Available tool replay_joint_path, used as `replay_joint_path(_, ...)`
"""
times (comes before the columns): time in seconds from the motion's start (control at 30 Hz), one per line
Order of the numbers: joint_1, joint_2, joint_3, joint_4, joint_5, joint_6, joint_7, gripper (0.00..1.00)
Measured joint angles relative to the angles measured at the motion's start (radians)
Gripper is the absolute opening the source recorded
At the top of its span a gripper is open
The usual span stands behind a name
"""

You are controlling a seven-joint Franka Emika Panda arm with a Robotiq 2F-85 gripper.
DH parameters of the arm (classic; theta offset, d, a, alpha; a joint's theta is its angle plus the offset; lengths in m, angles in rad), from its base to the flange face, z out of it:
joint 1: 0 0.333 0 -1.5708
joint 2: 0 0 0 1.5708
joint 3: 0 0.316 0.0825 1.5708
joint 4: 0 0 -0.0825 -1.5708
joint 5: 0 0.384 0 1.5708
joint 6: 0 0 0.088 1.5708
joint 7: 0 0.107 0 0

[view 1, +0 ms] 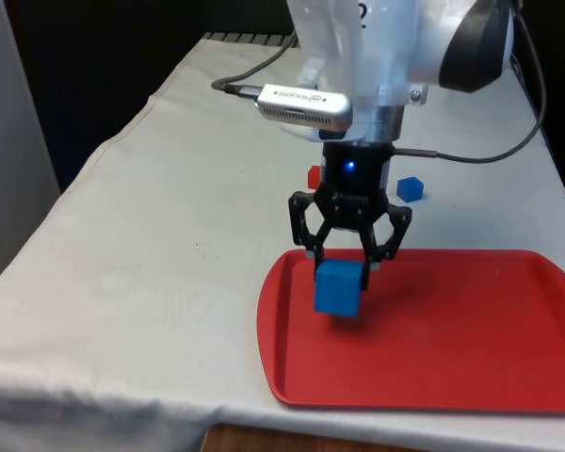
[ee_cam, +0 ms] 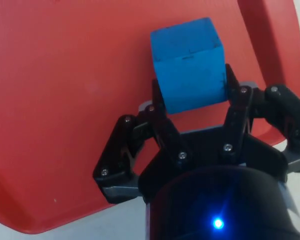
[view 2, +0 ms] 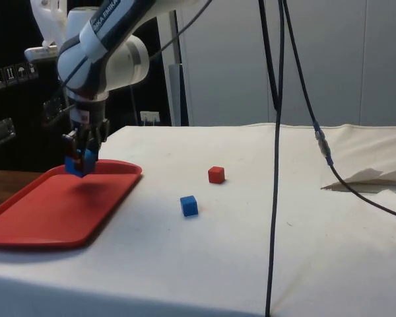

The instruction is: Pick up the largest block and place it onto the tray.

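Lab: cloth-draped table [view 2: 264, 251], dangling cables [view 2: 277, 132]

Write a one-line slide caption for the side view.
Gripper holds the large blue block over the red tray.

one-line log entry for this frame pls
phase: place | gripper: shut on large blue block, held over red tray | small blue block, small red block: on cloth

Block [view 1: 338, 288] in hand [view 1: 342, 266], above tray [view 1: 471, 358].
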Motion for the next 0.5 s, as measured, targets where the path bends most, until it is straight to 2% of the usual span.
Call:
replay_joint_path(0.27,-0.002,0.004,0.005,0.006,0.000,-0.014,0.001,0.00)
replay_joint_path(0.5,-0.009,0.005,0.011,0.036,0.022,-0.073,-0.013,0.00)
